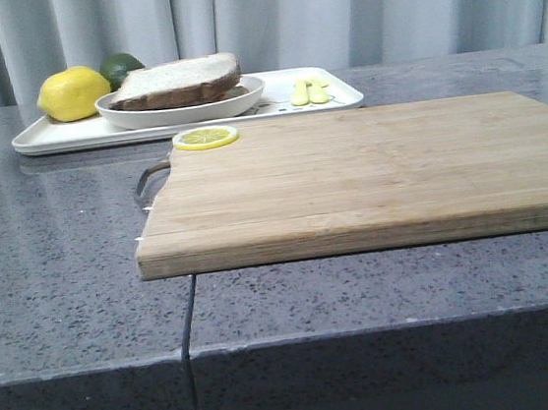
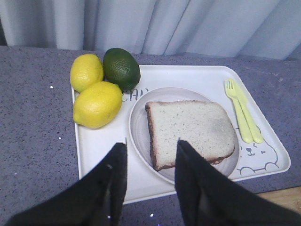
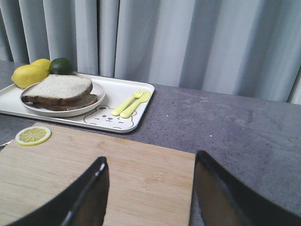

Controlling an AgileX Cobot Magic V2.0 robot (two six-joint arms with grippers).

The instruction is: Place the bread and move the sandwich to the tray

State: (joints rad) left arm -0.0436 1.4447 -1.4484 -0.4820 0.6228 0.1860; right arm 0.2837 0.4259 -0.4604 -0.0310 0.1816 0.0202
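The white tray lies at the back left of the table. On it stands a round white plate with the sandwich: a thick pale bread slice with a brown crust lies on top of a thinner slice. The filling is hidden. My left gripper hangs open over the tray's near edge, its fingers high up and short of the bread and the plate, holding nothing. My right gripper is open and empty over the wooden board. Neither gripper shows in the front view.
Two lemons and a lime sit on the tray's far corner, and a yellow fork and knife on its other end. A wooden board with a lemon slice fills the table's middle. A curtain hangs behind.
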